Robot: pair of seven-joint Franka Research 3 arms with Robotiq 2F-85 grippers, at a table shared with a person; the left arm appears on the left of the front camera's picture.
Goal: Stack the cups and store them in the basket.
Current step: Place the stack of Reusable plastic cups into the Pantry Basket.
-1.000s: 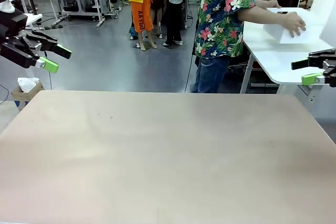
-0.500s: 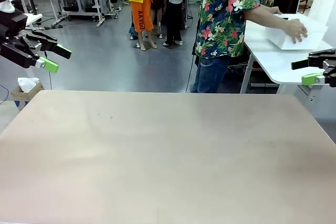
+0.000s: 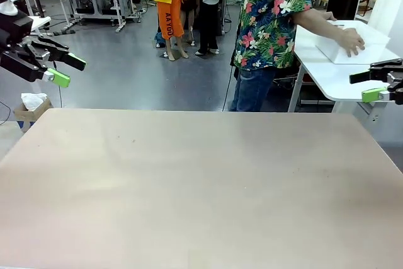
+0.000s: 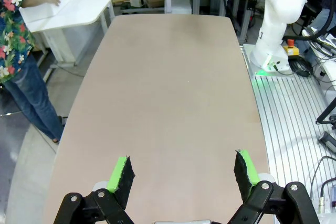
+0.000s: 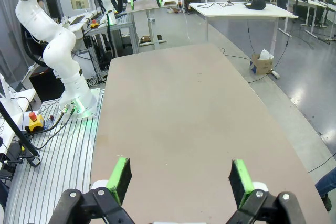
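Note:
The cups are out of view. A white basket [image 3: 356, 47] sits on the side table beyond the far right corner, with a person's hand [image 3: 350, 40] resting on it. In the left wrist view it appears as the basket [image 4: 44, 6] at the upper left. My left gripper [image 3: 68, 70] hangs open above the table's far left corner, nothing between its green pads [image 4: 119, 170]. My right gripper [image 3: 364, 85] hangs open off the far right corner, also holding nothing [image 5: 181, 179]. Between them lies the bare tan table [image 3: 201, 181].
A person in a flowered shirt [image 3: 271, 23] stands behind the far edge, turned toward the white side table [image 3: 321, 70]. A cardboard box [image 3: 30, 108] sits on the floor at far left. The arm bases [image 4: 278, 19] [image 5: 58, 61] stand beside the table.
The person's hand has drawn the white basket a little nearer along the side table. Both arms have stayed still.

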